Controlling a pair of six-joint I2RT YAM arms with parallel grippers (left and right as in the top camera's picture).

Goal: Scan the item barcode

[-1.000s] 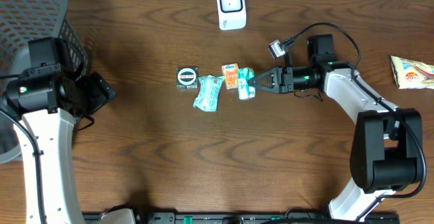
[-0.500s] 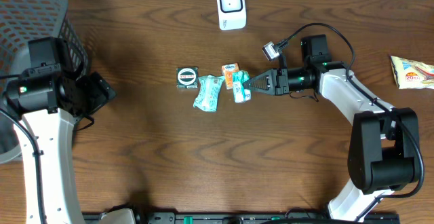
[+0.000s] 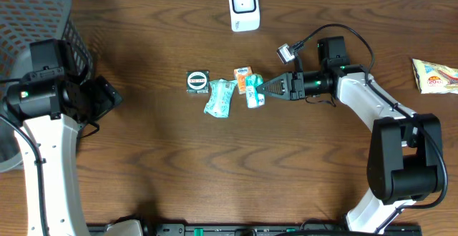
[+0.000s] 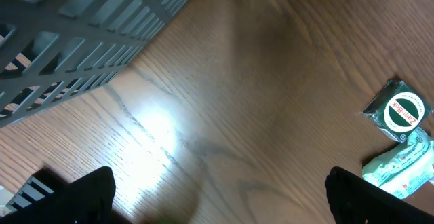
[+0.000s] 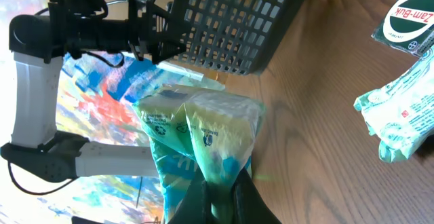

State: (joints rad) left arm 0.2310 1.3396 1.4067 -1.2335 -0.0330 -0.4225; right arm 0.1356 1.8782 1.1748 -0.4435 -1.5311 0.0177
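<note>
From overhead, the right gripper (image 3: pixel 263 88) reaches left across the table (image 3: pixel 215 171) and ends at a teal packet (image 3: pixel 253 93). The packet is just right of an orange box (image 3: pixel 244 79) and near a green-white pouch (image 3: pixel 220 97). Only this view shows the white scanner (image 3: pixel 243 7) at the far edge, well apart from the packet, and a snack bag (image 3: pixel 434 75) far right.

The right wrist view settles the grip: the right gripper (image 5: pixel 217 190) has its fingers clenched on the lower edge of the packet (image 5: pixel 200 132), which fans out crumpled above them. Whether the packet touches the table I cannot tell. Beyond it are the pouch (image 5: pixel 400 115), a Zam-Buk pack (image 5: pixel 407 17) and the basket (image 5: pixel 237 27).

The left gripper (image 3: pixel 107 96) sits beside the basket (image 3: pixel 36 21). Its wrist view shows the left gripper (image 4: pixel 234 197) spread wide with nothing between the fingers, the basket wall (image 4: pixel 81 41) close by, and the Zam-Buk pack (image 4: pixel 399 110) touching the pouch (image 4: pixel 400 166)
</note>
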